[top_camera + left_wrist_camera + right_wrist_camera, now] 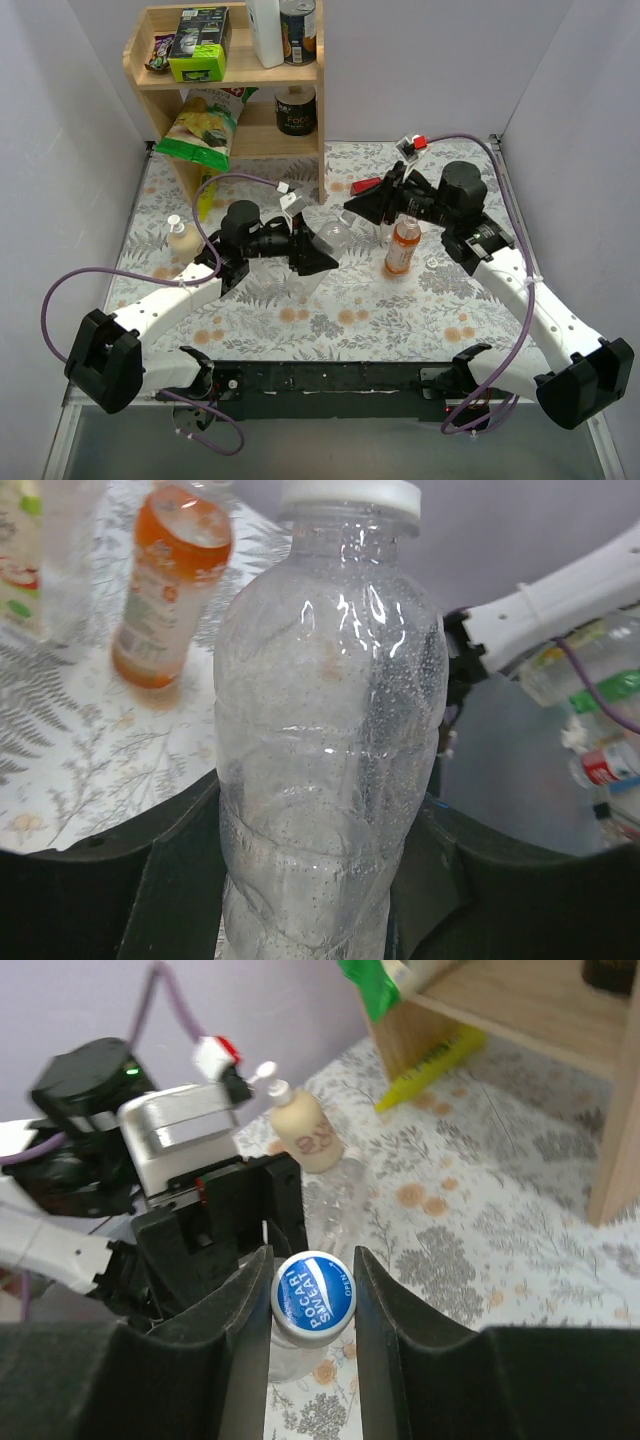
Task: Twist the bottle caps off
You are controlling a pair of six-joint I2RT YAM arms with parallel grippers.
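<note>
My left gripper [320, 880] is shut on the body of a clear bottle [330, 730], a dark finger pressing each side, and holds it above the table. In the left wrist view its cap [350, 498] looks white at the rim. From the right wrist view the same bottle cap [314, 1295] has a blue printed top. It sits between the fingers of my right gripper [314, 1300], and both pads touch its sides. From above, the two grippers [318, 250] [352, 207] meet at this bottle [335, 238] mid-table. An orange-filled bottle [402, 245] stands just to its right.
A wooden shelf [235, 90] with tins, a box and a crisp bag [205, 125] stands at the back left. A cream pump bottle [182, 240] stands at the table's left. Another clear bottle [385, 232] stands beside the orange one. Purple cables loop from both arms.
</note>
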